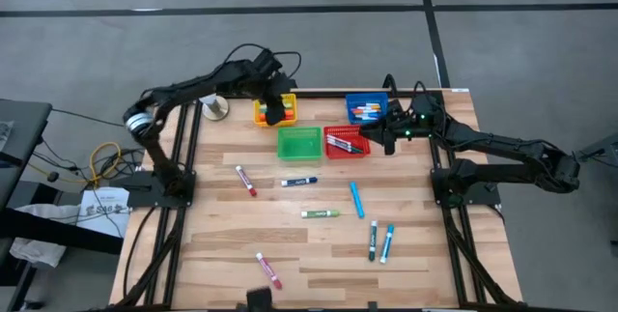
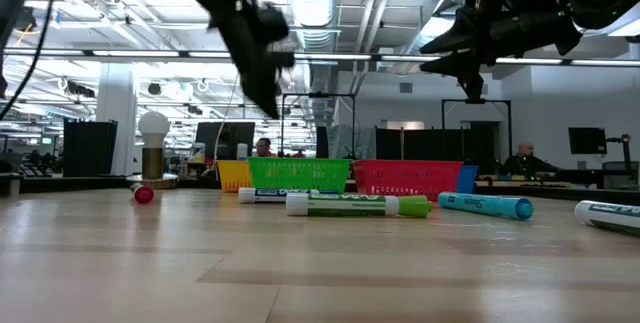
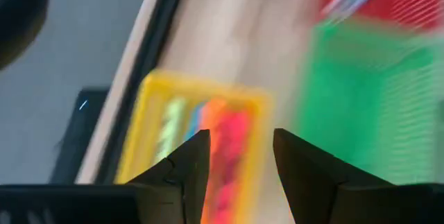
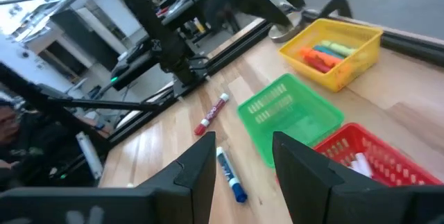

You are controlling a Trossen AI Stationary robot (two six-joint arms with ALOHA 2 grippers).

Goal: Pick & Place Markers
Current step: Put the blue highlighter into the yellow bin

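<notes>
Several capped markers lie flat on the wooden table: a red one (image 1: pixel 246 180), a dark blue one (image 1: pixel 299 182), a green one (image 1: pixel 321 213), a light blue one (image 1: pixel 356 199), a green and blue pair (image 1: pixel 380 241) and a pink one (image 1: pixel 268 269). More markers lie inside the yellow basket (image 1: pixel 261 111), the red basket (image 1: pixel 346 143) and the blue basket (image 1: pixel 367 109). My left gripper (image 3: pixel 239 137) hovers open above the yellow basket (image 3: pixel 201 141), holding nothing. My right gripper (image 4: pixel 243 141) hovers open over the red basket's (image 4: pixel 378 154) right side, also holding nothing.
The green basket (image 1: pixel 299 143) stands between the yellow and red baskets, with no marker showing in it. A small round lamp-like object (image 1: pixel 214 108) sits at the far left corner. Bare wood lies along the near half around the scattered markers. People and desks show in the room behind.
</notes>
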